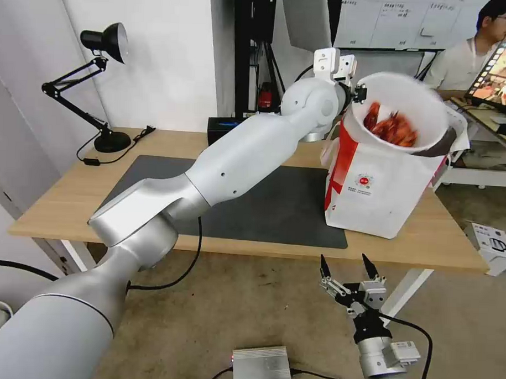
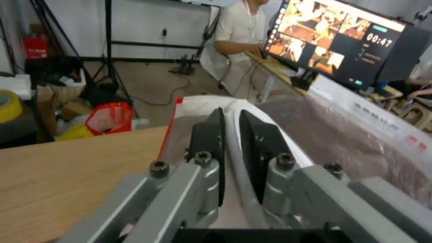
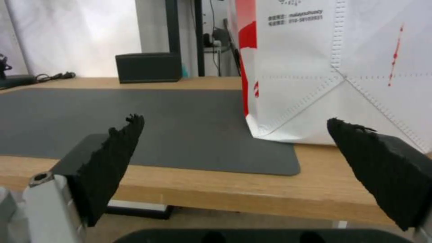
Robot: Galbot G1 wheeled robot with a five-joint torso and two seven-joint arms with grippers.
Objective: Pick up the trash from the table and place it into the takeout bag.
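My left gripper [image 1: 357, 94] is shut on the rim of the white bowl [image 1: 427, 101], a piece of the trash. It holds the bowl tipped on its side at the mouth of the takeout bag [image 1: 375, 188], with red shells [image 1: 392, 128] showing inside. In the left wrist view the left gripper [image 2: 230, 125] pinches the bowl's white rim [image 2: 235, 152] above the bag's foil lining [image 2: 355, 138]. The bag stands on the right end of the table [image 1: 53, 204], partly on the dark mat [image 1: 274, 207]. My right gripper [image 1: 347, 264] [image 3: 234, 119] is held open in front of the table's front edge, a little above the table top's height, facing the bag [image 3: 315, 67].
A black box [image 1: 224, 129] [image 3: 148, 67] sits at the table's back edge, and a black desk lamp [image 1: 101, 85] stands at the back left. On the floor lie a silver box [image 1: 260, 366] and a white carton [image 1: 492, 245].
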